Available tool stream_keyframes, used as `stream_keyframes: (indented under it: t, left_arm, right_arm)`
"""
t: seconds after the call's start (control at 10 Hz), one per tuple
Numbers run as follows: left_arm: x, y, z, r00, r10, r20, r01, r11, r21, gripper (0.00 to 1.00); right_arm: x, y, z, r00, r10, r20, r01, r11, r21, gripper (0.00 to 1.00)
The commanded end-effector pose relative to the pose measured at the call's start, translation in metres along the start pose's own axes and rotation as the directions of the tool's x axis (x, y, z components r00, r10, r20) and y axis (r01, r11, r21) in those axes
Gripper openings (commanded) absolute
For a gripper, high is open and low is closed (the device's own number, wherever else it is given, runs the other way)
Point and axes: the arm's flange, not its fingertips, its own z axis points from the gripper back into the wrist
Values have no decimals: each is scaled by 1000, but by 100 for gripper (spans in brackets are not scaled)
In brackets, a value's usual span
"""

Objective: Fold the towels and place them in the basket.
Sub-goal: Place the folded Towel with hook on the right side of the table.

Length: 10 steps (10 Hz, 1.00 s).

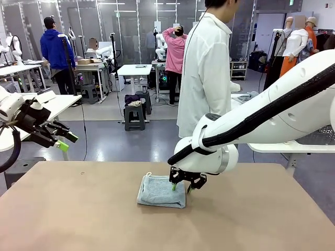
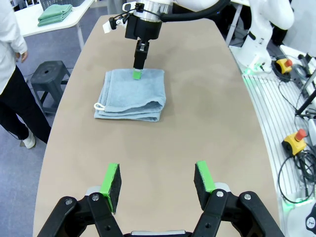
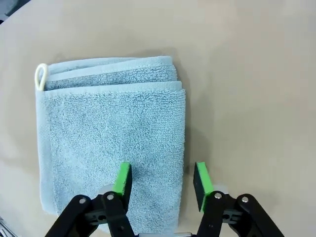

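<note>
Blue-grey folded towel (image 3: 111, 133) is straddled at one edge by the right gripper's (image 3: 161, 173) parted fingers — the left gripper (image 2: 157, 170) is held open, well apart.

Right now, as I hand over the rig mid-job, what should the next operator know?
Left gripper: open, empty, raised at the left side of the table.
Right gripper: jaws apart, down at the towel, astride one side edge.
The towel lies folded and flat mid-table, loop tag showing.
Done: the fold.
Left: grip the towel and place it in the basket.
</note>
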Motion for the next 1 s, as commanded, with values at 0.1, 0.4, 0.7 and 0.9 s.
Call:
stream_keyframes:
  t: [0.1,0.4,0.7,0.9]
  left_arm:
    - [3,-1,1,1000,2,-16,-2,1000,4,75]
    - [3,-1,1,1000,2,-16,-2,1000,4,75]
    - [3,-1,1,1000,2,-16,-2,1000,4,75]
    - [3,-1,1,1000,2,-16,-2,1000,4,75]
  right_arm:
    - [4,-5,-4,1000,14,-15,-14,999,31,24]
    - [3,-4,-4,1000,13,-27,-12,999,31,18]
    - [1,-1,-3,999,15,-49,-15,1000,-1,0]
    - [-1,0,-4,1000,1,-20,-1,1000,1,0]
